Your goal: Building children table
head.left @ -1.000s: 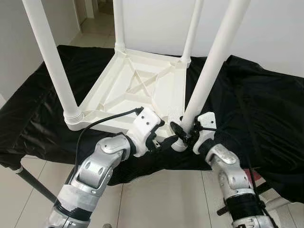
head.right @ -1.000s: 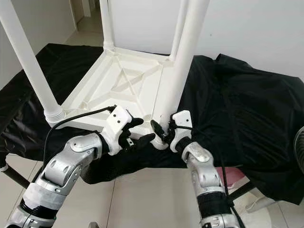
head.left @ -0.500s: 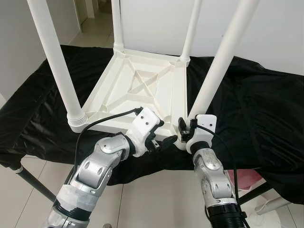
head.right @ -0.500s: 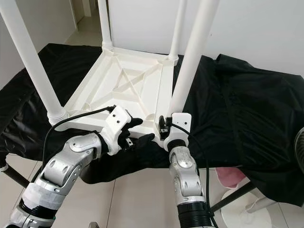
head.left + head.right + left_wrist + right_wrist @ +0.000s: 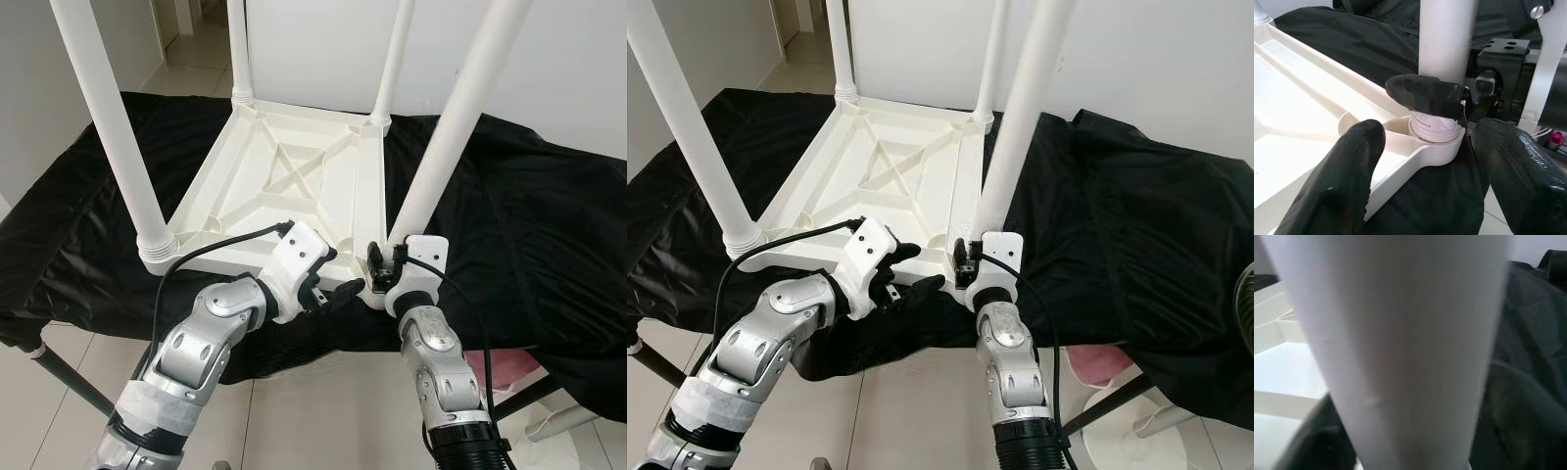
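A white children's table (image 5: 284,181) lies upside down on a black cloth (image 5: 529,225), its legs pointing up. The near right leg (image 5: 446,147) stands in its corner socket (image 5: 1437,142). My right gripper (image 5: 377,266) is shut on this leg just above the socket; one of its fingers (image 5: 1425,95) wraps the leg's base. The leg (image 5: 1405,347) looms close in the right wrist view. My left gripper (image 5: 331,287) is open at the same corner, its two fingers (image 5: 1347,166) either side of the socket and not touching the leg.
The near left leg (image 5: 113,127) and two far legs (image 5: 238,49) stand upright in their sockets. The cloth-covered surface ends just before my arms, with tiled floor (image 5: 323,411) below. A pink object (image 5: 505,367) and a white round base (image 5: 1136,431) sit on the floor at right.
My right arm swung in from the right to stand straight under the near right leg, still gripping its base. The left gripper has hardly moved.
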